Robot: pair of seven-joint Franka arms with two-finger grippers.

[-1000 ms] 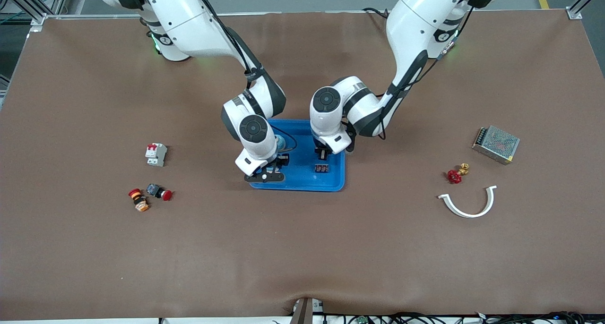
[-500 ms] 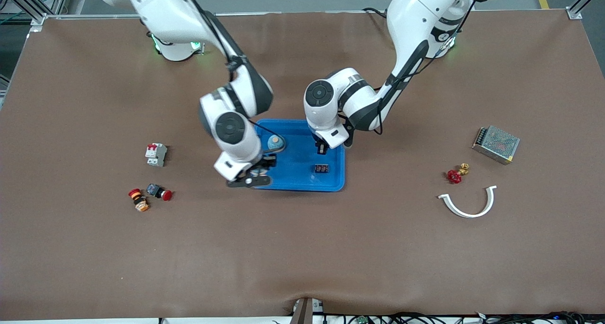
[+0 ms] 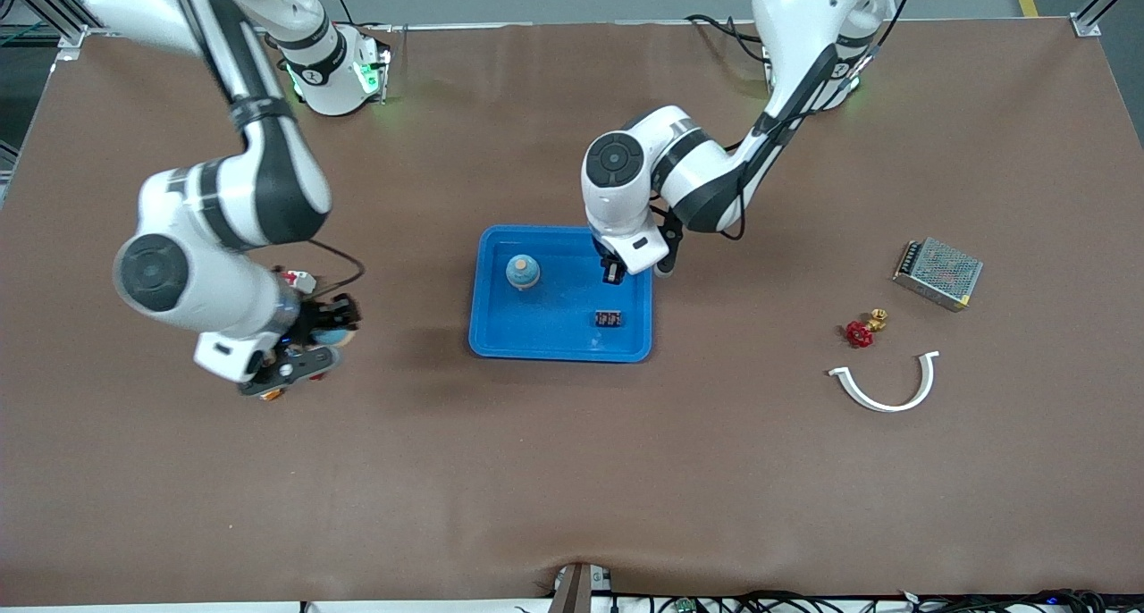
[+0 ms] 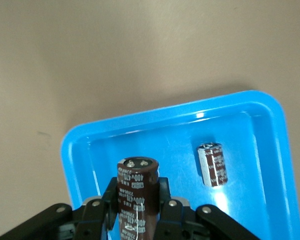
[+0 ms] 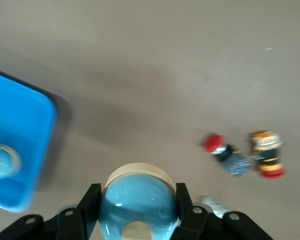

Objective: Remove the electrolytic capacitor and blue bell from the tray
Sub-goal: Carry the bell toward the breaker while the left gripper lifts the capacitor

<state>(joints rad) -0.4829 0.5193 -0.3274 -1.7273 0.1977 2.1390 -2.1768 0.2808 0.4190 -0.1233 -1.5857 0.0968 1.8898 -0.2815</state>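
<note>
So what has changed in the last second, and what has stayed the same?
The right gripper, shut on a blue bell, swung away from the blue tray to above the push buttons. The left gripper, shut on a capacitor, rose over the tray. The tray, the second bell and loose capacitor in it stayed put.

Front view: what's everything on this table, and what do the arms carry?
Blue plastic tray: one, mid-table.
Round blue bell: two; one in tray, one held.
Brown cylindrical capacitor: two; one in tray, one held.
Push button: two, red-capped, orange, right arm's end.
White circuit breaker: one, beside them.
Metal mesh box, red valve, white curved strip: one each, left arm's end.
Left gripper: over tray, shut on capacitor.
Right gripper: near buttons, shut on bell.
</note>
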